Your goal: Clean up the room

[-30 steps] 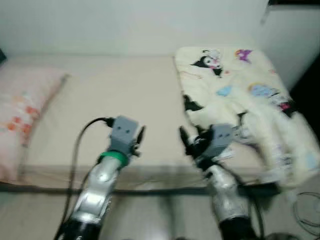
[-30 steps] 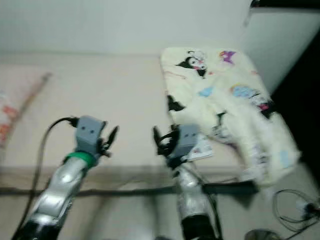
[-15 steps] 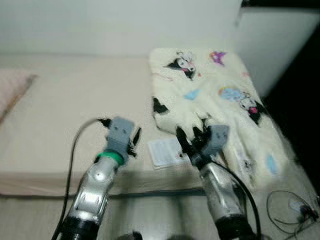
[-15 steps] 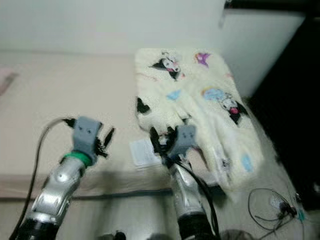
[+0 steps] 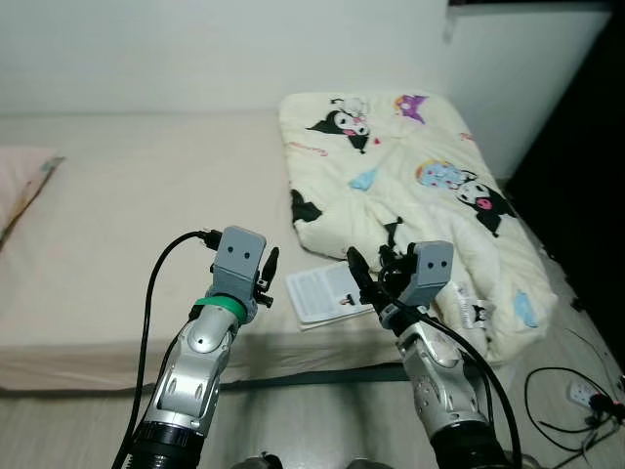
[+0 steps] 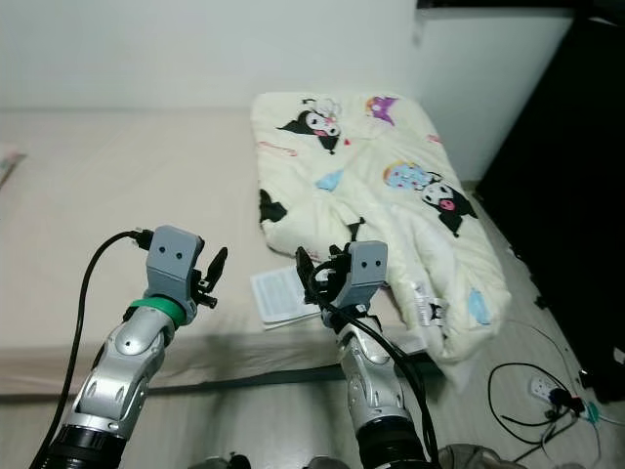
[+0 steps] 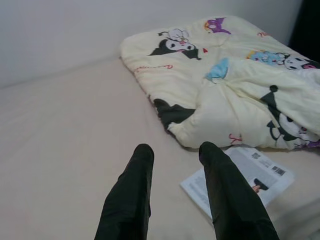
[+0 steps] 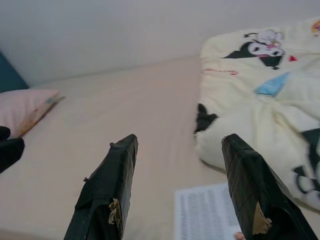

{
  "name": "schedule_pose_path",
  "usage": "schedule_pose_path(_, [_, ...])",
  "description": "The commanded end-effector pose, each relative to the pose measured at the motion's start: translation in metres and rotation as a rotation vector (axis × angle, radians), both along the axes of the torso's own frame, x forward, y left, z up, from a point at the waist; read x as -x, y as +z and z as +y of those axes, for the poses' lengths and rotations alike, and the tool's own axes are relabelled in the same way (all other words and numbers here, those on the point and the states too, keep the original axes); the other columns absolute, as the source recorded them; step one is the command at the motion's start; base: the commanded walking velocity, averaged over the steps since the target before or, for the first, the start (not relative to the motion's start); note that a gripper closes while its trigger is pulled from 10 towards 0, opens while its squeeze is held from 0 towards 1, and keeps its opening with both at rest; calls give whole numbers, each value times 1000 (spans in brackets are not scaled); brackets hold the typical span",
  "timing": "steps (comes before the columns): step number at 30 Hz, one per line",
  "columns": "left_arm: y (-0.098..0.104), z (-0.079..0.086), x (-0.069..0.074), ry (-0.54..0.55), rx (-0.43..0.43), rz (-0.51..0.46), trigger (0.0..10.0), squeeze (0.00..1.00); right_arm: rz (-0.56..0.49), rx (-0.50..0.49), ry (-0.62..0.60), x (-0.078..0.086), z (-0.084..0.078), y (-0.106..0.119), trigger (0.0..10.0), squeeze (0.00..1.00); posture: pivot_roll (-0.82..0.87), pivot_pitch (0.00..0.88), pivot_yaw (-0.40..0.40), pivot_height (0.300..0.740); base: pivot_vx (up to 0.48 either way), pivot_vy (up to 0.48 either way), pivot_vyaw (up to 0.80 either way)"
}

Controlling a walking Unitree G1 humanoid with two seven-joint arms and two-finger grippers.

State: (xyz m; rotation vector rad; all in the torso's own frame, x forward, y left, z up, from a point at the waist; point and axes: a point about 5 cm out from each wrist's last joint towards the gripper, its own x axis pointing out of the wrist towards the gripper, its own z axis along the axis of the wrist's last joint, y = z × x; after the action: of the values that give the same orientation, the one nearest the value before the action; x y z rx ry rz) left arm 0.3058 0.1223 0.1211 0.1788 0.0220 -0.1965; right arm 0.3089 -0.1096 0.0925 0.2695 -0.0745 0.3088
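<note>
I hold my left gripper (image 7: 172, 150) and right gripper (image 8: 180, 145) above the beige mattress (image 5: 127, 205), both spread apart and empty, the white printed paper sheet (image 5: 327, 290) lying between them beside the cream cartoon-print blanket (image 5: 410, 186).

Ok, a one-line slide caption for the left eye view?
Both grippers, left and right, held open above the bed, a leaflet beside the cartoon-print blanket.

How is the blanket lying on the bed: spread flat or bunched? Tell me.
Bunched. The blanket sits crumpled in folds at the bed's right end, one edge drooping over the side, most of the mattress bare.
</note>
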Motion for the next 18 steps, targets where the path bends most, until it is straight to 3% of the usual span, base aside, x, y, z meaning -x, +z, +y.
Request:
schedule_pose_path(1, [-8, 1, 1, 5, -12, 38, 10000, 0, 14, 7, 6, 1, 0, -3, 10000, 0, -35, 15, 64, 740, 0, 0, 0])
schedule_pose_path(11, [-11, 1, 1, 1, -11, 44, 10000, 0, 25, 25, -1, 2, 0, -6, 10000, 0, -37, 14, 67, 740, 0, 0, 0])
schedule_pose_path(18, [-13, 2, 2, 1, -16, 50, 10000, 0, 33, 28, -16, 3, -1, -9, 10000, 0, -37, 17, 71, 705, 0, 0, 0])
